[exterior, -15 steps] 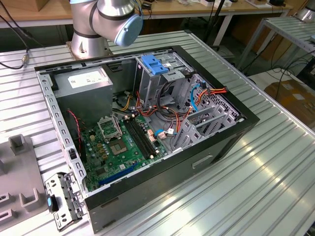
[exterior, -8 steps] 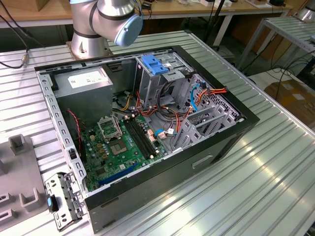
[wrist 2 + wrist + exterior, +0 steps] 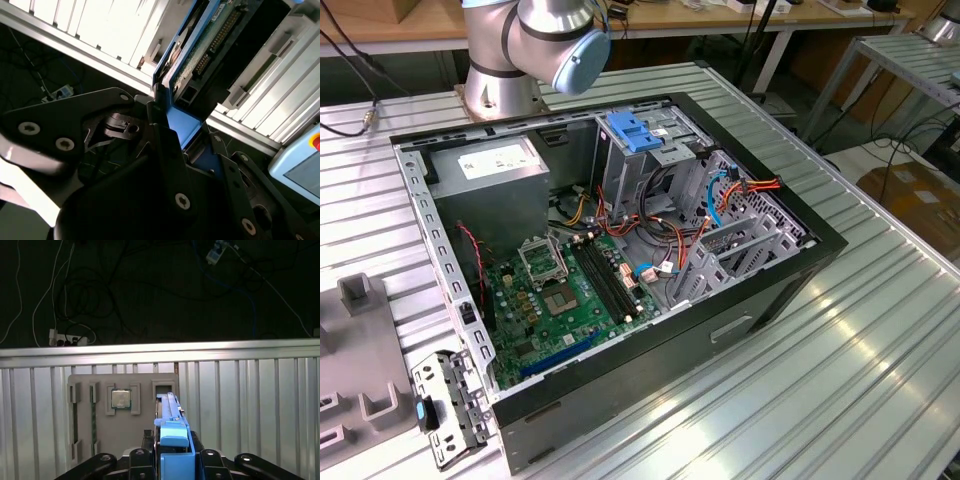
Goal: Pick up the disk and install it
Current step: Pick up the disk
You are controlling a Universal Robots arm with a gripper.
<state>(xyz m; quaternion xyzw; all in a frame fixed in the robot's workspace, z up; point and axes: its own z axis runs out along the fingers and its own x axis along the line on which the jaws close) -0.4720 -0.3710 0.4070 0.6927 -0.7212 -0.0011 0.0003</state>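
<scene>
**Item: disk, held in gripper**

We log the disk [image 3: 172, 432] edge-on in the gripper [image 3: 173, 455], jaws closed on its blue-railed end, above the grey tray [image 3: 125, 435]. This grip prob. leaves the body free for the drive cage [image 3: 655, 165] of the open case [image 3: 790, 275]. Not yet installed.

Your disk [image 3: 171, 415], a flat metal hard drive with blue plastic side rails, stands on edge in the first wrist view. You see it as a thin slab with a blue rail end facing you. The black gripper [image 3: 173, 460] clamps it from both sides. In the second wrist view the disk [image 3: 202, 52] shows you its green circuit-board face and a row of connector pins.
</scene>
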